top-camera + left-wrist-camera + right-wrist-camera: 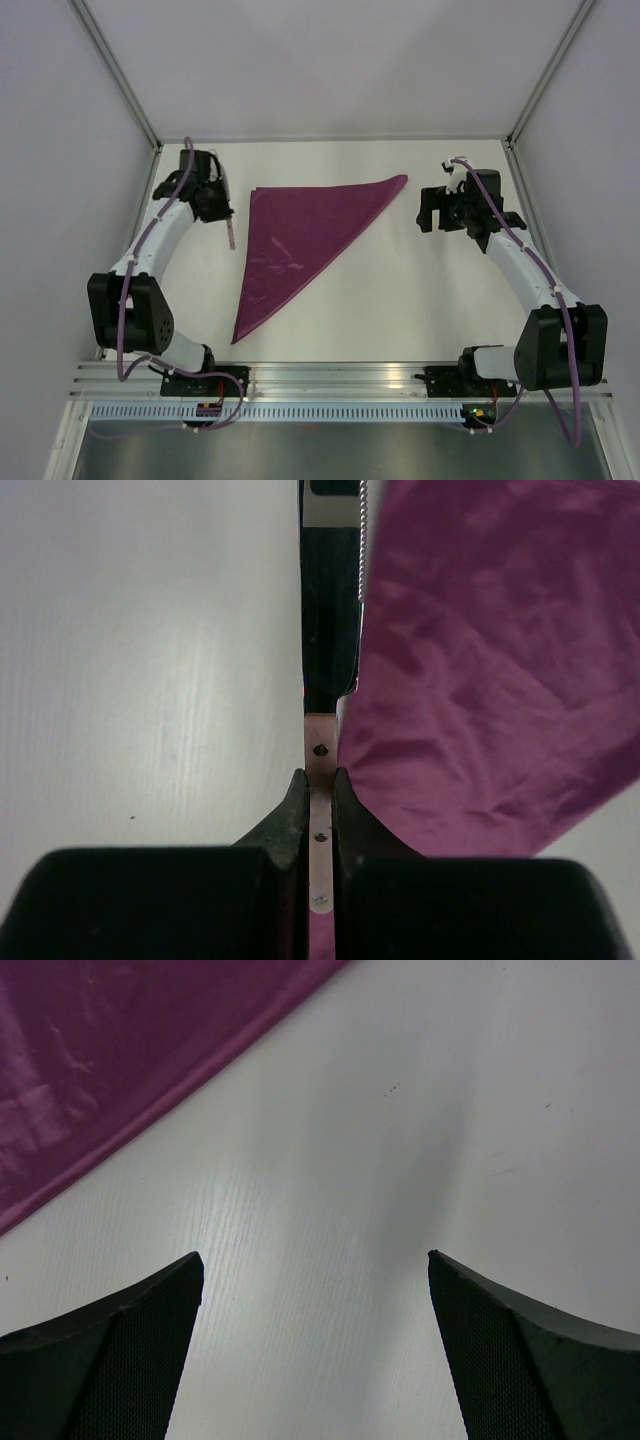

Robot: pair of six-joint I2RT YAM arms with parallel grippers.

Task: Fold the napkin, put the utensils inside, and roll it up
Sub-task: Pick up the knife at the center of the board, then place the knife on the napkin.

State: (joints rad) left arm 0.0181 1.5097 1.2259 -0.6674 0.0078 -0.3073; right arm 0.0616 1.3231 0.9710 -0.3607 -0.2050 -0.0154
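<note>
The plum-purple napkin (300,235) lies on the white table, folded into a triangle with its long tip pointing toward the near edge. My left gripper (219,214) is by the napkin's far left corner, shut on the handle of a slim pale utensil (229,235), a knife. In the left wrist view the handle (320,752) is pinched between the jaws of the gripper (320,780), the blade shows its broad side, and the napkin (500,680) is just right of it. My right gripper (427,210) is open and empty, right of the napkin's right tip. The right wrist view shows the gripper (315,1260) over bare table, with the napkin (90,1060) at the upper left.
White enclosure walls stand at the left, right and back of the table (400,300). An aluminium rail (340,380) with the arm bases runs along the near edge. No other utensil shows.
</note>
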